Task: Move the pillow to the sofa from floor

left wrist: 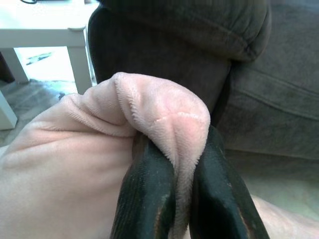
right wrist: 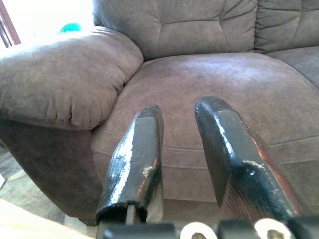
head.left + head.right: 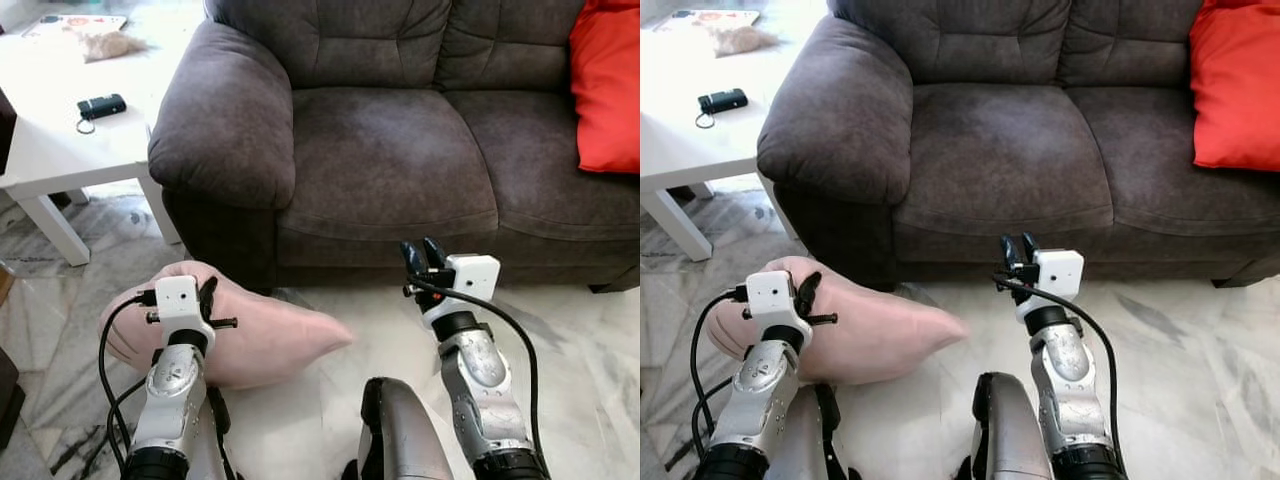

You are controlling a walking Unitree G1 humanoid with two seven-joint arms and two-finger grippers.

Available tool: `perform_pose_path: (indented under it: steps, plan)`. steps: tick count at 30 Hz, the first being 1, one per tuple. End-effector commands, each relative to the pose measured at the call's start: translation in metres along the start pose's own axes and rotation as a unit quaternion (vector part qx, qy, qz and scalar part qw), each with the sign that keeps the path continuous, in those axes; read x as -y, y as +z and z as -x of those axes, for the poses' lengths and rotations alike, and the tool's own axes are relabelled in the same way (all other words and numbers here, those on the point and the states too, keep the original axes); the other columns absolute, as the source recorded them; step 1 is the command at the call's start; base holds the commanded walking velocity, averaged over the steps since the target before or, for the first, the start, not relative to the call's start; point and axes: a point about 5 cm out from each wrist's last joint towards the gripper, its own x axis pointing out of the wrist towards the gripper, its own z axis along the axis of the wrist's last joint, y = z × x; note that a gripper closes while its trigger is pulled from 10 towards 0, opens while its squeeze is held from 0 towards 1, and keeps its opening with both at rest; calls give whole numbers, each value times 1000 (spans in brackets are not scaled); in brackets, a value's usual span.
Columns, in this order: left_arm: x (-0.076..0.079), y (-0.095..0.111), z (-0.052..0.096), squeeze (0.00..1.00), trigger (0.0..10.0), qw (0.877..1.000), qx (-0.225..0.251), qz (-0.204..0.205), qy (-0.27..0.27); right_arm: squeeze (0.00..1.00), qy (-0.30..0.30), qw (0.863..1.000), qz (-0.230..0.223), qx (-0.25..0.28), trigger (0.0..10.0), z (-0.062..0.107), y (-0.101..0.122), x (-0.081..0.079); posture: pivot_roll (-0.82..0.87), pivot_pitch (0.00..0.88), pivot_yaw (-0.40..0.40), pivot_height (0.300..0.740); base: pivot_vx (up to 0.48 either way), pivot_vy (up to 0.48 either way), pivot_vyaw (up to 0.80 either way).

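A soft pink pillow (image 3: pixel 265 335) sits low by the foot of the dark grey sofa (image 3: pixel 400 150), under its left armrest (image 3: pixel 220 110). My left gripper (image 3: pixel 207 297) is shut on a fold of the pillow (image 1: pixel 164 117), pinched between both black fingers (image 1: pixel 144 194). My right gripper (image 3: pixel 423 255) hangs open in front of the sofa's seat cushion (image 2: pixel 209 84), with nothing between its fingers (image 2: pixel 137 154).
A red cushion (image 3: pixel 607 85) leans at the sofa's right end. A white table (image 3: pixel 70 110) stands at the left with a small black device (image 3: pixel 101 105) and a bag on it. Pale marble floor (image 3: pixel 580 340) lies before the sofa.
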Motion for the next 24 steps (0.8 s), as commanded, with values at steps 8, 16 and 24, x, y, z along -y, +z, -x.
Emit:
perform_pose_path:
  steps: [8, 16, 24]
  plan:
    - [3, 23, -8, 0, 10000, 999, 51, -3, -11, 0, -4, 1000, -3, 8, 10000, -2, 3, 1, -5, 110, -54, 646, 0, 0, 0]
    - [4, 23, -7, 0, 10000, 999, 49, -3, -14, 0, -3, 1000, -5, 8, 10000, -2, 2, 0, -4, 111, -53, 696, 0, 0, 0]
    - [5, 22, -8, 0, 10000, 999, 48, -2, -20, 0, -3, 1000, -7, 8, 10000, -3, 2, 0, -3, 111, -51, 740, 0, 0, 0]
